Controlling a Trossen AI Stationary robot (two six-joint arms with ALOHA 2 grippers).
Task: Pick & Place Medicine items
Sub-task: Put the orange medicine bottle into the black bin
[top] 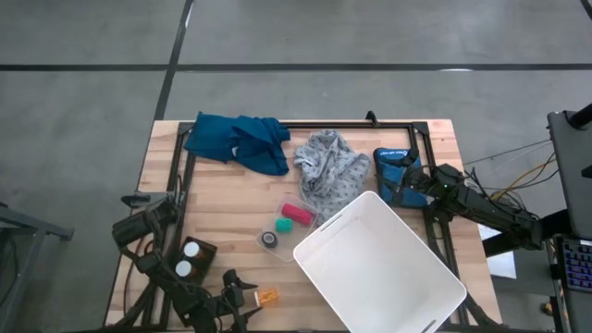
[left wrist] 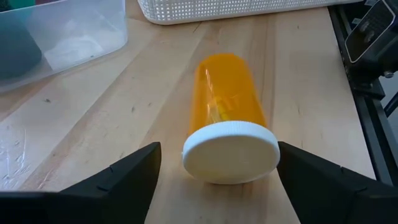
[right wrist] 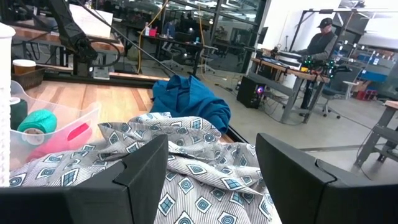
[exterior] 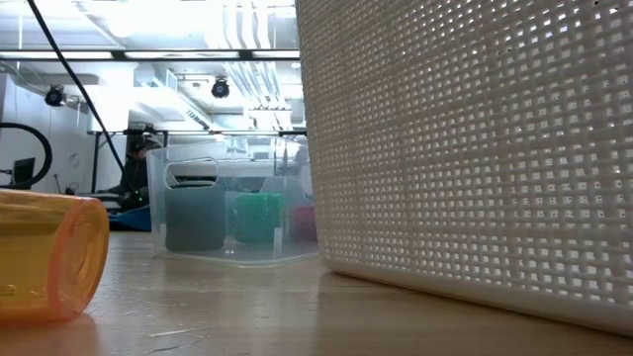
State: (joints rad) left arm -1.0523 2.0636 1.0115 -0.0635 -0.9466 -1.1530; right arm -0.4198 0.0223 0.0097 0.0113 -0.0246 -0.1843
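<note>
Wooden table (left wrist: 298, 74), pill bottle (left wrist: 227, 118) lying sideways, cap toward left tool (left wrist: 217, 163)

A light wooden table (top: 222, 208) carries everything. A crumpled blue cloth (top: 240, 141) lies at its far edge, and just beside it sits a grey patterned cloth (top: 329, 166) printed with small diamonds. A large white perforated basket (top: 379, 264) stands skewed near the table's middle. Touching its corner is a clear plastic tray (top: 287, 227), which holds a pink roll (top: 297, 214), a green roll (top: 285, 225) and a dark roll (top: 269, 239) (what they are wound with cannot be told). In the room behind, a person (right wrist: 320, 42) in a cap stands at a workbench (right wrist: 292, 67).
</note>
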